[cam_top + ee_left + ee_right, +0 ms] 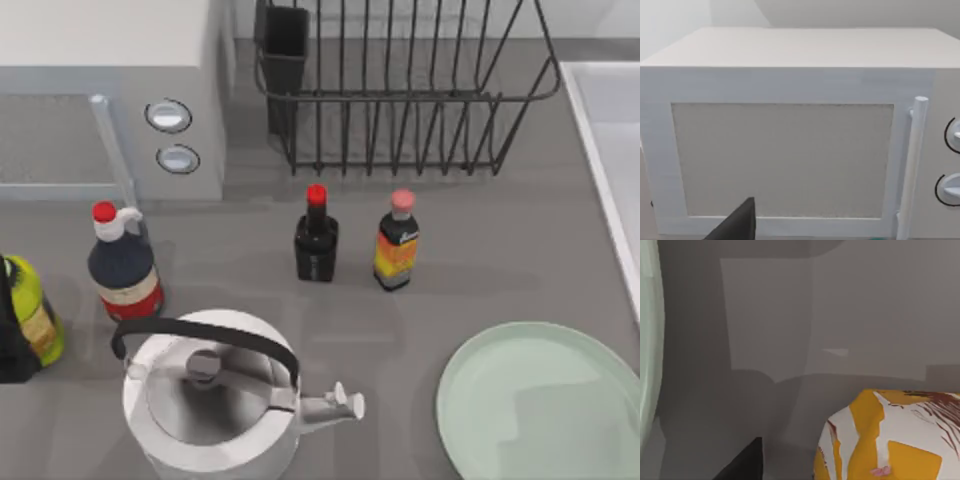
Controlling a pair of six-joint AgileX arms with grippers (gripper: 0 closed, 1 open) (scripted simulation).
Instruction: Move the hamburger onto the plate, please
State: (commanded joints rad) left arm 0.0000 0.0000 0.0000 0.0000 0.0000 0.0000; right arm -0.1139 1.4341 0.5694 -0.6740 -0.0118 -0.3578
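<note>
From above, the plate lies on the table at its right near corner, bare, with the kettle and three bottles well apart from it. The left wrist view faces the microwave door, and I cannot tell that end effector's state. In the right wrist view the hamburger sits close under the camera, the plate's rim at the frame edge; whether the right end effector is released or clenched I cannot tell, so centre over the hamburger before closing.
</note>
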